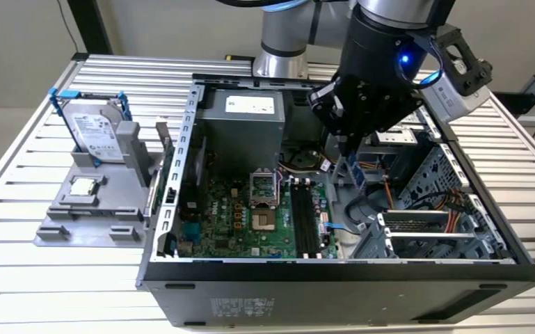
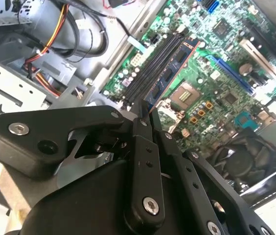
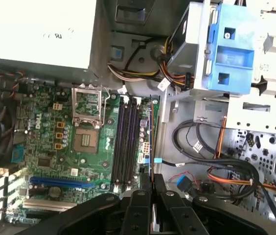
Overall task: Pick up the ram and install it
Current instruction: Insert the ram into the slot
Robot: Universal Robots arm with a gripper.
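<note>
I'm seeing white labels on the power supply [image 1: 250,104] and hard drive [image 1: 91,131], but I'm reading nothing legible there.

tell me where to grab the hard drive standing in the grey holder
Probably the top of the hard drive, from above, pinching its broad flat faces: it stands upright, lower part sunk in the grey holder, with a blue frame around its narrow edges.
</note>
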